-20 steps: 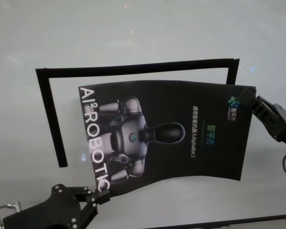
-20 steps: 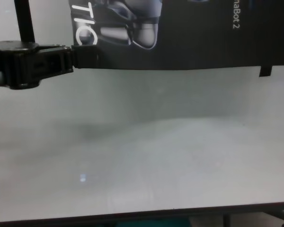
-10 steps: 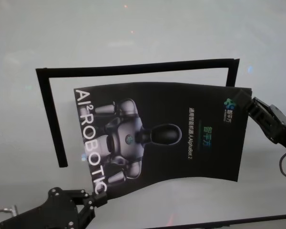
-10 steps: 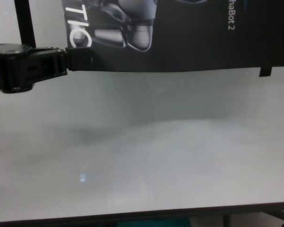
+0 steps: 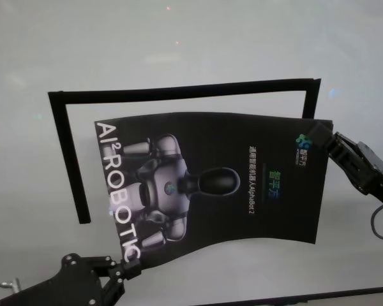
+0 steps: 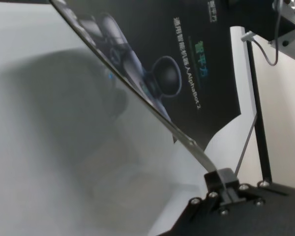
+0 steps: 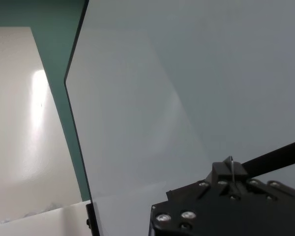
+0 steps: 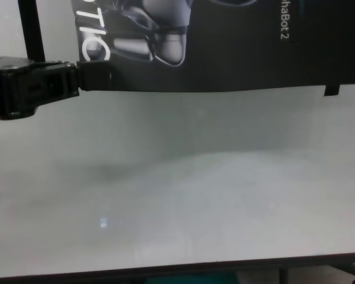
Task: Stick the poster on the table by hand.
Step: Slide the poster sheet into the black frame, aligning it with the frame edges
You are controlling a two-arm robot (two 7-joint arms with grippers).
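Holding the poster (image 5: pixel 210 185) by two opposite corners, the robot has it stretched above the surface (image 5: pixel 179 51), not yet stuck down. At seven o'clock the left pincer (image 5: pixel 129 266) is clamped on the near-left corner; at three o'clock the right pincer (image 5: pixel 319 139) grips the far-right one. The sheet overlaps the tape outline (image 5: pixel 179 90) but sits skewed to it. Aligning, lowering and pressing flat appear to remain.

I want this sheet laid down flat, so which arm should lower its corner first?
Probably left. The left gripper pinches the glossy black poster's near corner beside the black tape frame's side strip; the right gripper holds the far corner.
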